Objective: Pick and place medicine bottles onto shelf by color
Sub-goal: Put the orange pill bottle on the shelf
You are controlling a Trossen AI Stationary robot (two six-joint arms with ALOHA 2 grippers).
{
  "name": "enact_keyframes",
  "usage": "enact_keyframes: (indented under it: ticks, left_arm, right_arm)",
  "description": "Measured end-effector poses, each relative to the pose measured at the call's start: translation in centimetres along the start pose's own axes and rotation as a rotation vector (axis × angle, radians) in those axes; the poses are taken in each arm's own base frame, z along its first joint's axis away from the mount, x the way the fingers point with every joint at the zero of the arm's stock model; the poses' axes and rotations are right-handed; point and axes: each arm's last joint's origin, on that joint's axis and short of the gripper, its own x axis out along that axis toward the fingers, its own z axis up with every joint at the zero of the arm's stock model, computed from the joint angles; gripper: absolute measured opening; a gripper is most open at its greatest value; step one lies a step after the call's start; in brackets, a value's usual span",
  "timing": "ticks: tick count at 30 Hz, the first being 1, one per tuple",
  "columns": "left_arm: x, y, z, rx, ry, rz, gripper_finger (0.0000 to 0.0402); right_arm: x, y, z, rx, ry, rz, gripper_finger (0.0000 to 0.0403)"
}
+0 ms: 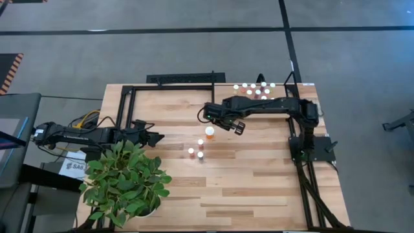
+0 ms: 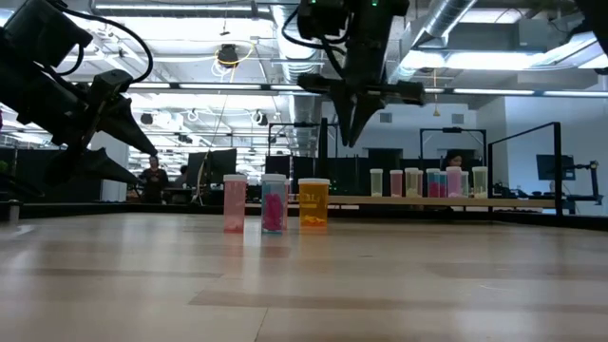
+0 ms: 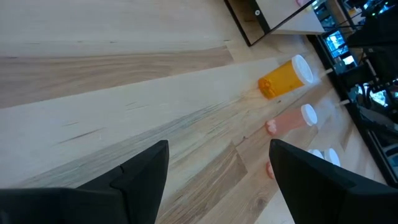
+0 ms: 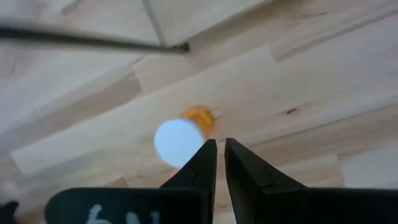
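My right gripper (image 1: 237,127) hung above the table, fingers pressed nearly together and pinching nothing, just at two o'clock of the larger orange bottle (image 1: 209,133). Two pink vials (image 1: 196,154) stood close at seven o'clock of that bottle; the sorted vials (image 1: 257,89) sat on the shelf (image 1: 288,87) toward one o'clock. Descending with fingers that narrow, I judged I might strike the white cap and topple the bottle into the pink pair. My left gripper (image 1: 155,136) waited spread by the plant (image 1: 126,181).
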Motion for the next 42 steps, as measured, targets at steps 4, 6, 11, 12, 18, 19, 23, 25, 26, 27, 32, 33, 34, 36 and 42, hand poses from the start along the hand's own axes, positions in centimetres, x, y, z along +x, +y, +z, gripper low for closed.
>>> enact_keyframes:
  ticks: [4,6,11,12,18,19,23,25,26,27,32,33,34,36,42]
  left_arm:
    - [0.0,0.0,0.0,0.000,0.000,0.000,0.0265]
    - [0.0,0.0,0.0,0.000,0.000,0.000,0.0265]
    - [0.0,0.0,0.0,0.000,0.000,0.000,0.0265]
    - [0.0,0.0,0.0,0.000,0.000,0.000,0.0265]
    - [0.0,0.0,0.0,0.000,0.000,0.000,0.0265]
    - [0.0,0.0,0.0,0.000,0.000,0.000,0.0265]
    - [0.0,0.0,0.0,0.000,0.000,0.000,0.0265]
    - [0.0,0.0,0.0,0.000,0.000,0.000,0.0265]
    - [0.0,0.0,0.0,0.000,0.000,0.000,0.0265]
    - [0.0,0.0,0.0,0.000,0.000,0.000,0.0265]
    - [0.0,0.0,0.0,0.000,0.000,0.000,0.0265]
    - [0.0,0.0,0.0,0.000,0.000,0.000,0.0265]
    - [0.0,0.0,0.0,0.000,0.000,0.000,0.0265]
    - [0.0,0.0,0.0,0.000,0.000,0.000,0.0265]
    - [0.0,0.0,0.0,0.000,0.000,-0.001,0.0265]
  right_arm:
    - [0.1,0.9,0.0,-0.032,0.001,0.006,0.0056]
    - [0.1,1.1,0.1,-0.041,-0.002,-0.005,0.0056]
    - [-0.6,1.3,0.2,-0.051,-0.002,-0.006,0.0057]
    - [-0.5,1.3,0.2,-0.051,-0.003,-0.011,0.0058]
    - [-0.4,1.4,0.6,-0.064,-0.005,-0.011,0.0108]
    - [-0.4,1.4,0.7,-0.064,-0.006,-0.010,0.0124]
    - [-0.3,1.7,0.8,-0.057,-0.003,0.012,0.0199]
    - [-0.3,1.9,0.8,-0.054,0.002,0.035,0.0237]
    - [-0.3,2.0,0.8,-0.052,0.004,0.048,0.0253]
    - [-0.4,2.2,0.7,-0.052,0.007,0.061,0.0267]
    - [-0.4,2.3,0.3,-0.060,0.017,0.086,0.0316]
    - [-0.4,2.2,0.2,-0.062,0.025,0.077,0.0323]
    - [-0.4,2.1,0.2,-0.063,0.033,0.067,0.0329]
    - [-0.1,2.1,0.2,-0.060,0.044,0.054,0.0339]
    - [3.4,2.8,-0.1,-0.053,0.157,-0.015,0.0354]
